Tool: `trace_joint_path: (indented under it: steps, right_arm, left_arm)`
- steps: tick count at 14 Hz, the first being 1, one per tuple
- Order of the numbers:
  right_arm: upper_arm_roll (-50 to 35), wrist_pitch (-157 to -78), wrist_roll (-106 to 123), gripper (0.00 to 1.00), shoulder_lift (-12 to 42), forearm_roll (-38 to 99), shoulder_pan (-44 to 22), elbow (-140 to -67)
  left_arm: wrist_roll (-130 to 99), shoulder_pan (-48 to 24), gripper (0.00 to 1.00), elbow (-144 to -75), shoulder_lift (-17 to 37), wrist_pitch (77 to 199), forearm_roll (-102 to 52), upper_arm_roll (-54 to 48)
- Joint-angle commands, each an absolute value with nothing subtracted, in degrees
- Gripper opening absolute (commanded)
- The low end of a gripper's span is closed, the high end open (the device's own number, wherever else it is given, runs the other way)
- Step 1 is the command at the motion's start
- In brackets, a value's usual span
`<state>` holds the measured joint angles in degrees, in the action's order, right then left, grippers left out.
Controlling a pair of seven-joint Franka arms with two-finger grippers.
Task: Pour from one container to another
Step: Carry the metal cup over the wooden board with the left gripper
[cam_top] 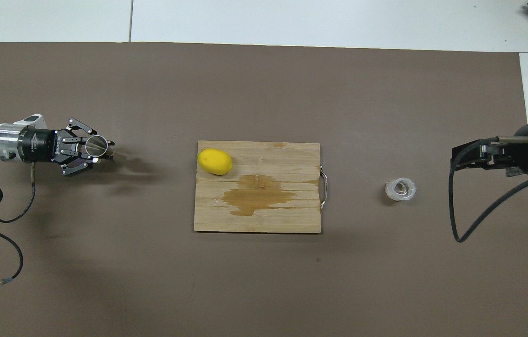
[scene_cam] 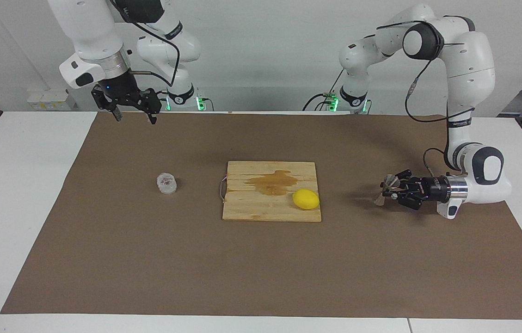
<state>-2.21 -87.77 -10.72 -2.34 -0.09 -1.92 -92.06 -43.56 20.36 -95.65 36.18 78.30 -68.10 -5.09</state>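
The clear faceted glass cup [scene_cam: 167,183] [cam_top: 400,189] stands upright on the brown mat toward the right arm's end. The silvery hourglass jigger [scene_cam: 385,188] [cam_top: 97,146] hangs tilted just over the mat at the left arm's end. My left gripper [scene_cam: 392,188] [cam_top: 91,150] reaches in sideways and is shut on the jigger's waist. My right gripper [scene_cam: 134,115] waits open and empty, raised over the mat's right end, well apart from the cup.
A wooden cutting board [scene_cam: 251,210] [cam_top: 264,222] with a dark wet stain lies mid-mat between cup and jigger. A yellow lemon [scene_cam: 305,199] [cam_top: 215,161] sits on its corner toward the left arm. The mat [scene_cam: 261,268] lies on white tables.
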Motion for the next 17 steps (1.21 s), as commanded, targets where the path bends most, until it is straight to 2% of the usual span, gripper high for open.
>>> trace_joint_path:
  steps: [1, 5, 12, 17]
  right_arm:
    - [-2.02, -87.8, -10.37, 1.0, -3.52, 1.23, -1.58, -93.43]
    - [-2.02, -87.8, -10.37, 1.0, -3.52, 1.23, -1.58, -93.43]
    - [-2.02, -87.8, -10.37, 1.0, -3.52, 1.23, -1.58, -93.34]
    - [-2.02, -87.8, -10.37, 1.0, -3.52, 1.23, -1.58, -93.43]
  left_arm:
    - [-47.71, 17.5, 0.0, -97.65, 32.09, 80.23, -69.78, -4.31]
    - [-49.04, 15.21, 0.0, -99.4, 29.54, 81.3, -72.41, -4.31]
    - [-48.69, 8.36, 0.0, -110.63, 19.7, 89.11, -79.09, -4.31]
    - [-47.81, 2.47, 0.0, -114.51, 16.44, 94.64, -84.89, -4.31]
